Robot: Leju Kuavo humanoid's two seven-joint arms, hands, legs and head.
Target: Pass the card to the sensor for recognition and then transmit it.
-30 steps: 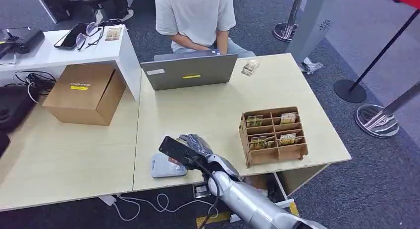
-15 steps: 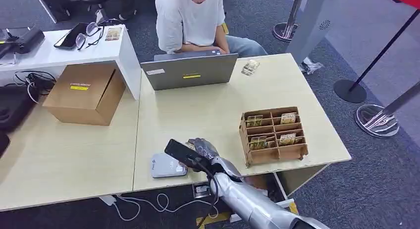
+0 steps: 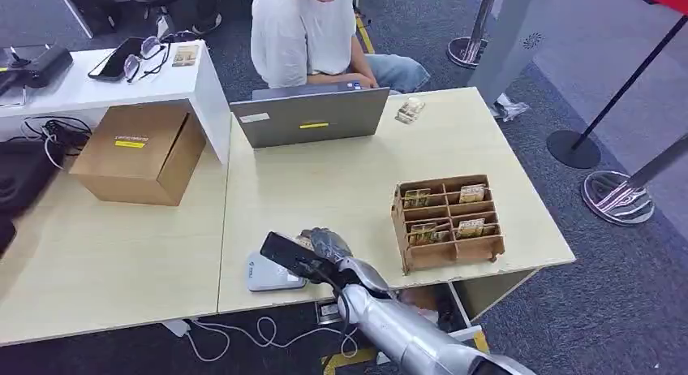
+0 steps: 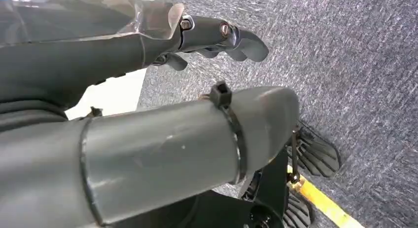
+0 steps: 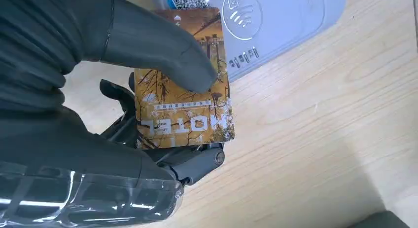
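My right hand (image 3: 323,247) is low over the front of the light wooden table (image 3: 341,180), just right of the grey card sensor (image 3: 272,273). In the right wrist view the hand (image 5: 123,65) pinches a brown and gold hotel card (image 5: 185,97) between the thumb and the fingers. The card's far edge overlaps the corner of the sensor (image 5: 281,20), which bears a QR code and a contactless mark. My left hand (image 4: 217,38) hangs over grey carpet, its fingers open and holding nothing.
A wooden card rack (image 3: 446,221) with several cards stands right of my hand. A grey laptop (image 3: 312,115) sits at the table's far edge, a person in a white shirt (image 3: 300,26) behind it. A cardboard box (image 3: 139,152) is at the left.
My right hand with the card moved a little lower, with only a small shift sideways. The person behind the laptop has turned sideways.
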